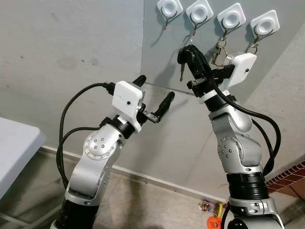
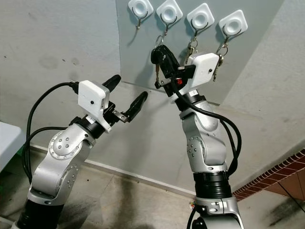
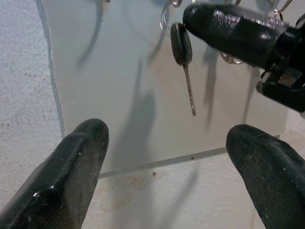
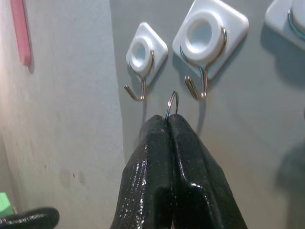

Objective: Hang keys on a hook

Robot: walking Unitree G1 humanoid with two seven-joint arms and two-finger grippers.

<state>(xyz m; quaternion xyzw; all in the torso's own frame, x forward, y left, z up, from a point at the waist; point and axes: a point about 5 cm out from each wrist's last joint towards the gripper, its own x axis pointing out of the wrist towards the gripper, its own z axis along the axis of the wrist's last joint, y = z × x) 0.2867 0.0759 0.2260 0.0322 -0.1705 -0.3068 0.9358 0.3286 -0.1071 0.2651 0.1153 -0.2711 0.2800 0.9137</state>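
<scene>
1. Right gripper pressing its two fingers together on the ring of the key, just below the second hook from the left.
2. Key hanging free under the fingertips, near the wall, not yet on any hook; ring standing up above the fingertips, close under the hook's wire but apart from it.
3. Judging the handling: light and stiff, metal blade with a black plastic head; thin ring probably slippery between the pads and easy to turn; swinging likely with any quick move.
4. Judging the hold: pinching low on the ring, as now, leaving the upper loop free for the hook; holding the head would hide the ring.
5. Long axis of the key running near vertical, head on top, blade tip pointing down, a little tilted.
6. Ring seen nearly edge-on in the right wrist view, so its opening probably needing alignment with the hook's tip.
7. Left gripper standing lower and to the left, fingers spread apart, holding nothing, aiming toward the key.
8. Two hooks further right already carrying other keys.
</scene>
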